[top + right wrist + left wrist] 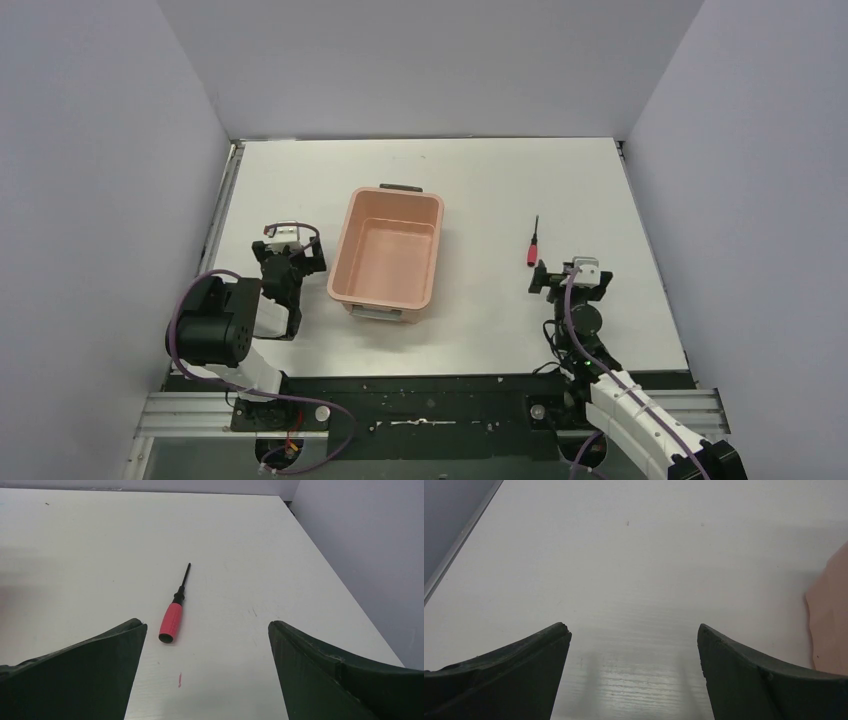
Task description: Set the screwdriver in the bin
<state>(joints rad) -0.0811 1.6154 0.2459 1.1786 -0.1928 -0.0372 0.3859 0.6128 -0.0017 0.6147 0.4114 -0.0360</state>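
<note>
The screwdriver [533, 244], red-handled with a thin black shaft, lies on the white table to the right of the bin, shaft pointing away from the arms. In the right wrist view the screwdriver [172, 616] rests just ahead of my fingers, nearer the left one. My right gripper [571, 274] [206, 630] is open, a short way behind the handle, holding nothing. The salmon-pink bin [361, 229] stands mid-table with nothing inside. My left gripper [290, 258] [634, 632] is open over bare table left of the bin [831, 620], whose wall shows at the right edge.
Grey walls close in the table on the left, right and back. A metal rail [228, 190] runs along the left table edge. A small red mark [180, 679] sits on the tabletop between my right fingers.
</note>
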